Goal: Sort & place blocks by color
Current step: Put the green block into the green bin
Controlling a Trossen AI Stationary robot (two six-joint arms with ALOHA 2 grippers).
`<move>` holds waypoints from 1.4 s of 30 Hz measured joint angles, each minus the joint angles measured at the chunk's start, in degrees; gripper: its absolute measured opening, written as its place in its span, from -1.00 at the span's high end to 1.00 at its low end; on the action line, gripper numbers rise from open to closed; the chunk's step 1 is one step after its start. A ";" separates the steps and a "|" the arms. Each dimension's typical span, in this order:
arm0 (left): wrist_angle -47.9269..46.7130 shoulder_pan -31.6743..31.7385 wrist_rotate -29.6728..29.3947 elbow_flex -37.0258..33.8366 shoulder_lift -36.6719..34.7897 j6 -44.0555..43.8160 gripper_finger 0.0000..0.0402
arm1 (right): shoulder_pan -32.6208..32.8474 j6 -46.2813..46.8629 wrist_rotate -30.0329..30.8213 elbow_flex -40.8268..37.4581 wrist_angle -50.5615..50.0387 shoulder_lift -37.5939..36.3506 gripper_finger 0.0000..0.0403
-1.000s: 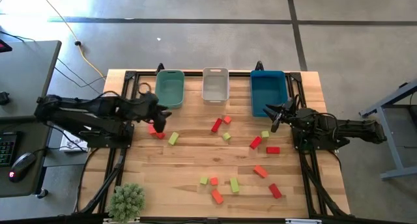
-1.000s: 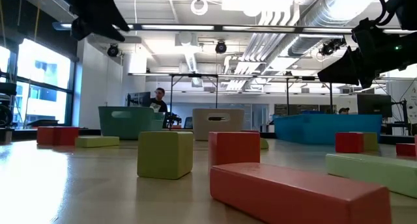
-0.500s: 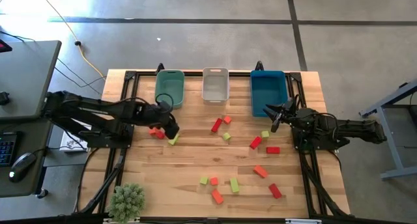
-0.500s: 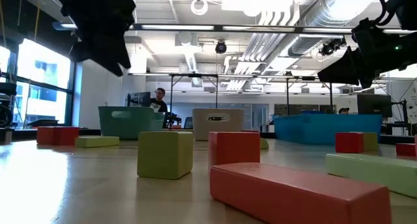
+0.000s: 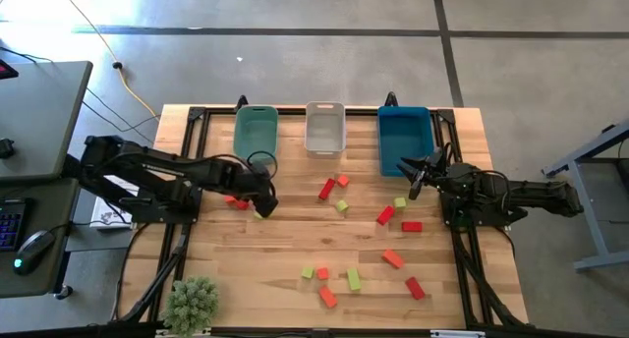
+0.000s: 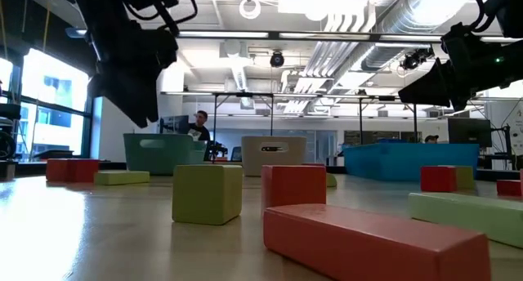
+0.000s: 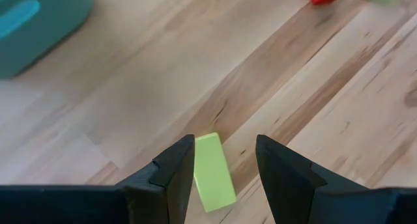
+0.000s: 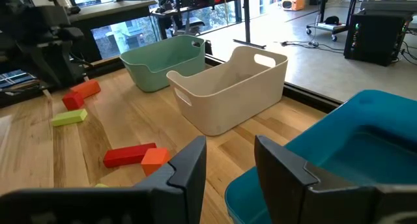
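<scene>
Small yellow-green, orange-red and deep red blocks lie scattered flat on the wooden table (image 5: 295, 240). My left gripper (image 5: 263, 203) hangs open, pointing steeply down, just above a yellow-green bar (image 7: 212, 172). In the left wrist view the bar shows in the gap between the two fingers (image 7: 176, 168), untouched. Two red blocks (image 5: 234, 198) lie beside it toward the table's left edge. My right gripper (image 5: 409, 177) waits open and nearly level at the blue bin's near end, with nothing between its fingers.
Three bins stand in a row at the far edge: green (image 5: 256, 134), white (image 5: 324, 128) and blue (image 5: 405, 140). More blocks lie at the middle (image 5: 334, 189), right (image 5: 412, 226) and near side (image 5: 353, 278). A small plant (image 5: 192, 304) stands at the near left corner.
My left gripper has come down and moved toward the table's right and near edges, tipping from a downward slant to steeply downward. It now hangs over the yellow-green bar. No block has moved.
</scene>
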 joint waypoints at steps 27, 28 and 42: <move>0.36 1.99 7.32 -0.04 12.06 -3.88 0.02 | -0.02 -0.01 0.00 0.00 0.01 0.00 0.41; 0.29 1.99 7.32 -0.05 12.50 -3.90 0.02 | 0.00 -0.01 -0.01 0.01 0.00 0.00 0.41; 2.84 1.97 7.93 0.15 18.52 -3.95 0.02 | 0.00 0.00 0.00 0.01 0.00 0.00 0.41</move>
